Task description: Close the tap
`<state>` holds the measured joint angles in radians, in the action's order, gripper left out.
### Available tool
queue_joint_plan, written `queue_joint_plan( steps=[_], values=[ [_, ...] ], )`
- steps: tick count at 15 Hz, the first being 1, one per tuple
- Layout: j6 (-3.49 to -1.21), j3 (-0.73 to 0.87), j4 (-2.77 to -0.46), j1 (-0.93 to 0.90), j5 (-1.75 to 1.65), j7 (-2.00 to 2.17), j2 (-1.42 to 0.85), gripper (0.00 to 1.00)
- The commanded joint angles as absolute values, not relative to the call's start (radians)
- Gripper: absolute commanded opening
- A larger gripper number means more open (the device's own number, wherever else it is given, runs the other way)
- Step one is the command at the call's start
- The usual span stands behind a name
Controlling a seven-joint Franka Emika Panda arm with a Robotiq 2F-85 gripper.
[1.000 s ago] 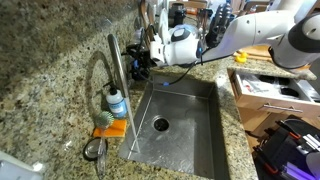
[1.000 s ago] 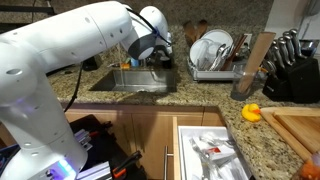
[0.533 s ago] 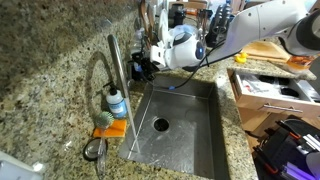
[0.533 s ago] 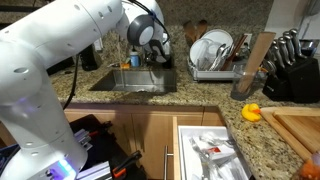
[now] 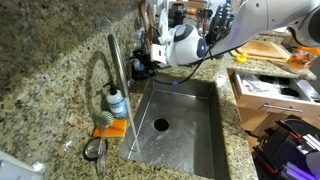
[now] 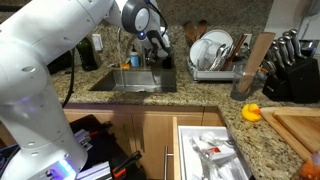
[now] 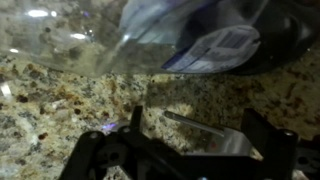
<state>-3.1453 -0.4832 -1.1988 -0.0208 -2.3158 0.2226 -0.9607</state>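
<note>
The tap is a tall brushed-silver stem with an arched gooseneck, standing at the sink's edge. It shows faintly in an exterior view. My gripper is level with the upper stem, just beside it, and it also shows in an exterior view. In the wrist view the gripper is open, with a thin silver rod lying between its dark fingers over granite. Whether the fingers touch the rod I cannot tell.
A clear bottle with a black pump top and an orange sponge sit by the tap's base. The steel sink lies below. A dish rack, knife block, yellow duck and open drawer are nearby.
The arm has lowered and swung its wrist back over the sink, so the gripper sits a little lower and closer to the tap's stem. The tap itself has not moved.
</note>
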Motion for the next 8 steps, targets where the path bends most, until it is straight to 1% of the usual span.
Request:
queue_joint_plan(
  steps=[1,2,4,8],
  values=[
    [-3.121,-0.613,-1.001,0.016,-2.582,0.189,-1.113,1.00],
    [-3.132,-0.534,-1.119,-0.007,-2.468,0.224,-1.015,1.00],
    [-3.128,-0.580,-1.051,0.007,-2.546,0.220,-1.072,1.00],
    [-3.155,-0.622,-0.952,0.013,-2.570,0.206,-1.157,1.00]
  ],
)
